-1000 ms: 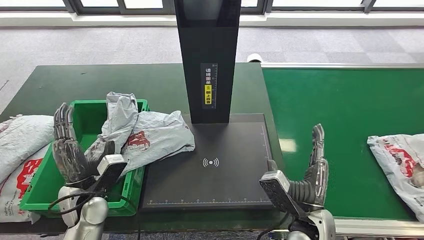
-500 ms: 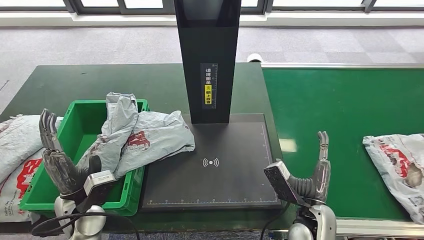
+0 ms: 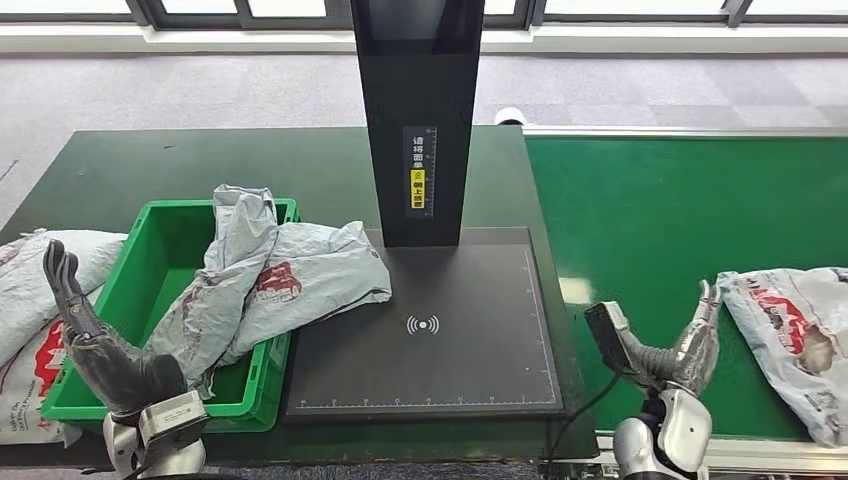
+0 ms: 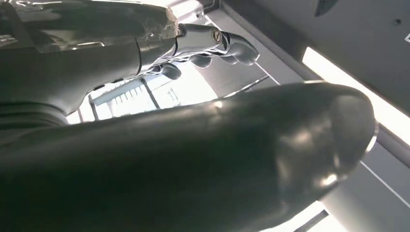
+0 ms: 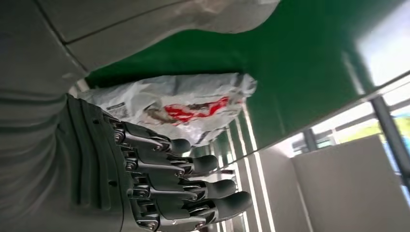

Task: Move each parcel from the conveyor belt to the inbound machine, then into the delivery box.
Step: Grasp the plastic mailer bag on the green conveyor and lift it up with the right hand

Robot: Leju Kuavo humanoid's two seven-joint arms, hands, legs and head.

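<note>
While both hands sit low at the near edge, the black scanner plate (image 3: pixel 440 330) lies between them. Left of the plate, the left hand (image 3: pixel 95 340) is raised by the near corner of the green box (image 3: pixel 150 270), fingers straight, slightly apart, holding nothing. Right of the plate, over the green belt (image 3: pixel 680 210), the right hand (image 3: pixel 697 335) has its fingers (image 5: pixel 193 164) extended and spread, empty, just beside a white parcel (image 3: pixel 795 335) lying on the belt. A grey parcel (image 3: pixel 275 275) drapes over the box's right rim, one end resting on the plate. Two more bags (image 3: pixel 30 300) lie left of the box. Behind the plate rises the scanner's dark post (image 3: pixel 415 120).
</note>
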